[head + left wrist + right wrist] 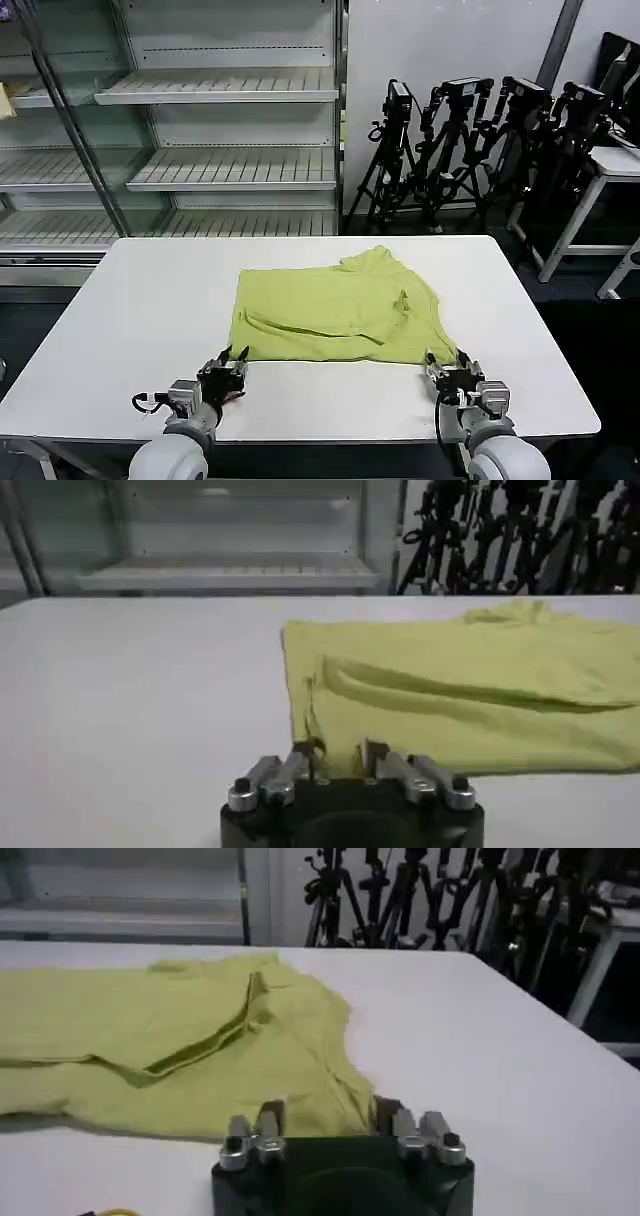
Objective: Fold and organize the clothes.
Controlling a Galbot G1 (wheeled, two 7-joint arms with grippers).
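Note:
The clothes are one lime T-shirt lying loosely folded in the middle of the white table, with a crease running along its near part. My left gripper is at the shirt's near-left corner, open; in the left wrist view that corner lies between the left gripper's two spread fingers. My right gripper is at the near-right corner, also open. In the right wrist view the shirt's hem reaches into the right gripper's wide gap. Neither holds the fabric.
Behind the table stand bare metal shelves on the left and several black camera tripods on the right. Another white table is at the far right. Bare tabletop lies on both sides of the shirt.

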